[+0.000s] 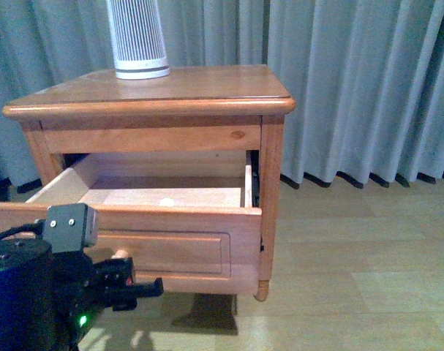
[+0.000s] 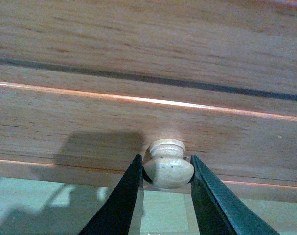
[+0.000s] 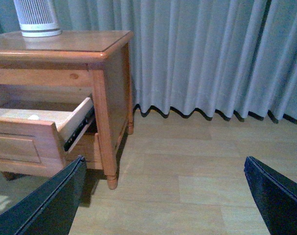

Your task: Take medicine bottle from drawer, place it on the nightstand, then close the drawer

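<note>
The nightstand (image 1: 207, 86) stands before the curtain with its upper drawer (image 1: 185, 245) pulled well out. A small white round object (image 1: 167, 201), probably the medicine bottle, lies on the pale drawer floor; it also shows in the right wrist view (image 3: 33, 117). My left gripper (image 2: 168, 169) is shut on the drawer knob (image 2: 169, 172), one dark finger on each side; in the front view it (image 1: 123, 268) sits at the drawer front. My right gripper (image 3: 163, 196) is open and empty above the floor, right of the nightstand (image 3: 65, 44).
A large white ribbed cone (image 1: 137, 36) stands on the back left of the nightstand top. Grey curtains (image 1: 353, 88) hang behind. Pale wood floor (image 1: 353, 278) lies to the right. The open drawer's slide rail (image 3: 79, 128) shows on its side.
</note>
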Controlling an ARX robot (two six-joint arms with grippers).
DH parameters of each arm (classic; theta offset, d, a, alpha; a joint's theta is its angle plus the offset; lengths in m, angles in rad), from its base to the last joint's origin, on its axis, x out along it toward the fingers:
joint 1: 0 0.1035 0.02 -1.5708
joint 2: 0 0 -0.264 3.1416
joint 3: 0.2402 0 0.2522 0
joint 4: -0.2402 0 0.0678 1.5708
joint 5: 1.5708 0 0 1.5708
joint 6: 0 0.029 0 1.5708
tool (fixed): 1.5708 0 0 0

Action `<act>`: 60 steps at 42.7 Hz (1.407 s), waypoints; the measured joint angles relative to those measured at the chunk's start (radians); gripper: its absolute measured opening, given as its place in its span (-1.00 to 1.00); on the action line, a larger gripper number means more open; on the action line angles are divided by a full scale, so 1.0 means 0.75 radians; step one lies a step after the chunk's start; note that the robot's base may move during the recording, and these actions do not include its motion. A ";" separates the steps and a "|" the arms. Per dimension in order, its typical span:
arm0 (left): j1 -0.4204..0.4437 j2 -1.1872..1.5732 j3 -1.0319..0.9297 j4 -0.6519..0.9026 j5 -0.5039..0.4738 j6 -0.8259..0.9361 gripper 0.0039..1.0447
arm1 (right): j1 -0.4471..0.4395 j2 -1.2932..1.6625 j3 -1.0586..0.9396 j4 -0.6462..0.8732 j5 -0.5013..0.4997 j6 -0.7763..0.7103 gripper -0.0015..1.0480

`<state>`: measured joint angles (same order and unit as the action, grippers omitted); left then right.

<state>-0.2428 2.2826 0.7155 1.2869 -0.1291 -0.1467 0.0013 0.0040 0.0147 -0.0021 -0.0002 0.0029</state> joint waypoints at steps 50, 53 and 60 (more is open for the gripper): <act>0.084 -1.078 -0.446 -0.499 0.119 0.021 0.88 | 0.000 0.000 0.000 0.001 -0.001 0.000 0.87; 0.085 -1.328 -0.513 -0.684 0.129 0.021 0.88 | 0.000 0.000 0.000 0.001 -0.001 0.000 0.87; 0.053 -1.884 -0.589 -1.173 0.061 0.021 0.88 | 0.000 0.000 0.000 0.000 0.000 0.000 0.87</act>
<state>-0.2031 0.8692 0.2737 0.4068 -0.0837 -0.1307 0.0013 0.0040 0.0147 -0.0021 -0.0002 0.0029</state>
